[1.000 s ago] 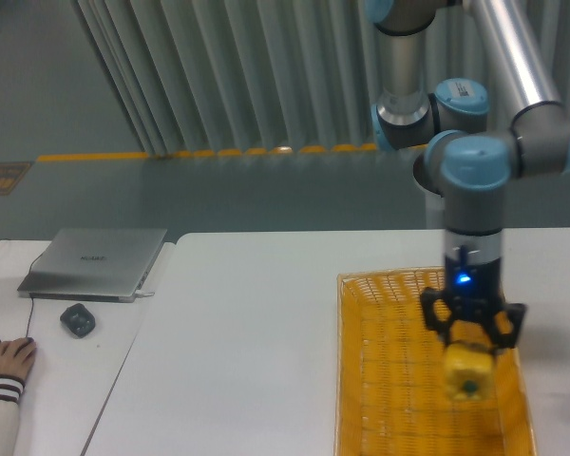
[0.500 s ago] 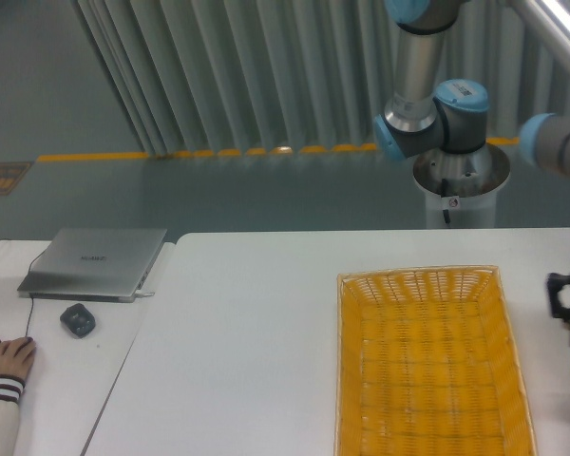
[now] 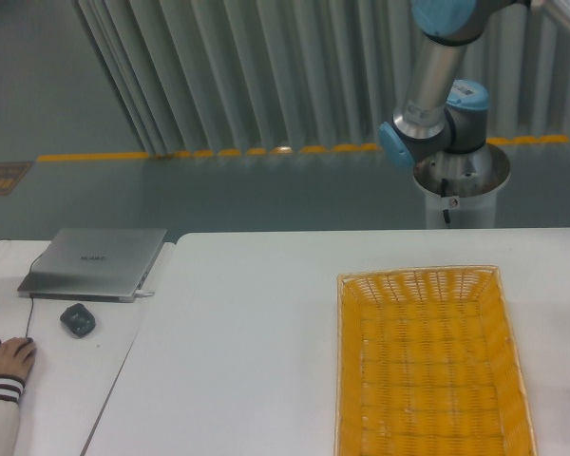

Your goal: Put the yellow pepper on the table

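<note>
Gripper and pepper both out of frame, so grip state can't be told nor which way pepper lies from it; only arm (image 3: 427, 85), basket (image 3: 427, 361) on worktop (image 3: 247, 332) visible.

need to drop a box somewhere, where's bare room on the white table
The widest bare patch is the table left of the basket, running to the desk edge. A bare strip lies behind the basket. The strip right of the basket is narrow and cut off by the frame. The desk holds a laptop, mouse and hand.
</note>
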`<state>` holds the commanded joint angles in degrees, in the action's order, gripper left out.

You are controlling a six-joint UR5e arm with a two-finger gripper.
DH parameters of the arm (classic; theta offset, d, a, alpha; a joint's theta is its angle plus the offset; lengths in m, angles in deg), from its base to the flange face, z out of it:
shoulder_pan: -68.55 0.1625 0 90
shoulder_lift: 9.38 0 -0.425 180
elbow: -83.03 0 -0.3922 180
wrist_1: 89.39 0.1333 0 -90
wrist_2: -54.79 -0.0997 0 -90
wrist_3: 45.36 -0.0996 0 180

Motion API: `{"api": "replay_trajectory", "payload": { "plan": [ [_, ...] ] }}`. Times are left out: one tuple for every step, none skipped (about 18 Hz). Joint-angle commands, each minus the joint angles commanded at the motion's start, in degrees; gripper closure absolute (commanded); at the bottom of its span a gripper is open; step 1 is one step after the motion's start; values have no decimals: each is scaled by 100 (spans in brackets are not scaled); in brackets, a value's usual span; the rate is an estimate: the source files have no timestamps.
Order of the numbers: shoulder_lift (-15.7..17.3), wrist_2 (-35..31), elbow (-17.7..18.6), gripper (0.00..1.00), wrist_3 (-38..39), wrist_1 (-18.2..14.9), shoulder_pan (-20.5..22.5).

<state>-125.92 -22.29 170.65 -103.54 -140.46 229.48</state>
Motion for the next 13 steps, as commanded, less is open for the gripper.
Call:
{"api": "replay_trajectory", "payload": {
  "plan": [
    [-52, -9, 0, 46, -62, 0, 18],
    [-79, -9, 0, 46, -88, 9, 27],
    [-114, -9, 0, 46, -97, 9, 27],
    [-149, -9, 0, 45, -97, 9, 27],
    [-158, -17, 0, 45, -97, 17, 27],
    [-167, -18, 0, 44, -97, 9, 18],
    [-185, -18, 9, 42, -97, 9, 9],
    [-193, -18, 26, 39, -97, 17, 0],
    [-220, -26, 44, 39, -97, 18, -17],
    [-237, -26, 53, 38, -97, 18, -35],
    [-220, -35, 70, 30, -97, 18, -35],
    [-194, -35, 70, 19, -97, 18, -35],
    [-176, -35, 79, 8, -106, 18, -35]
  ]
}}
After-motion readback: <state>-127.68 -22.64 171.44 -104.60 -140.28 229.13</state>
